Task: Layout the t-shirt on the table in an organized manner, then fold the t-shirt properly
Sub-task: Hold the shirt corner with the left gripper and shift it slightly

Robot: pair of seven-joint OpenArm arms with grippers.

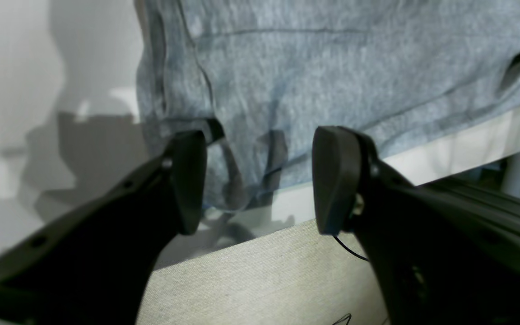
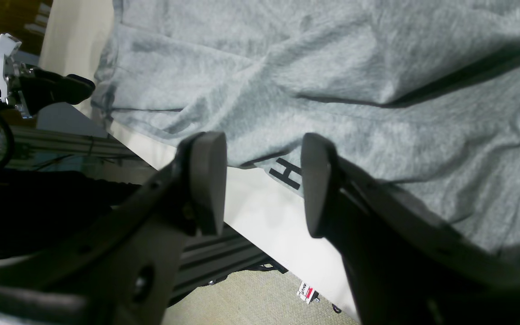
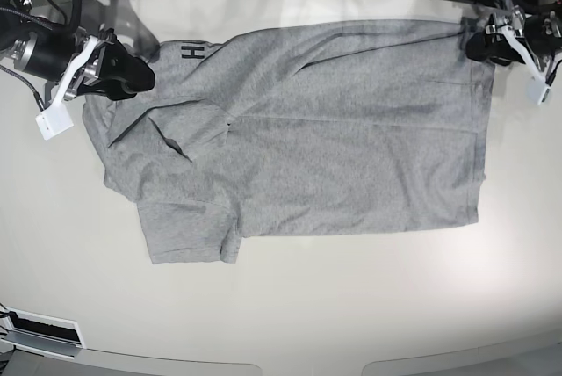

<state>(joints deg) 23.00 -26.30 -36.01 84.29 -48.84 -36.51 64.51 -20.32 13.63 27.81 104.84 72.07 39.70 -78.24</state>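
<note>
T-shirt (image 3: 334, 130) spread on the table (image 3: 290, 306), both grippers at its far corners.

Lettering is mostly hidden: only an "H" (image 2: 288, 173) shows, between the right gripper (image 2: 262, 183) fingers; the left wrist view shows none. Left gripper (image 1: 260, 180) gapes moderately over the hem, the right about as much; neither pinches cloth. Contact is unclear from overhead.
</note>
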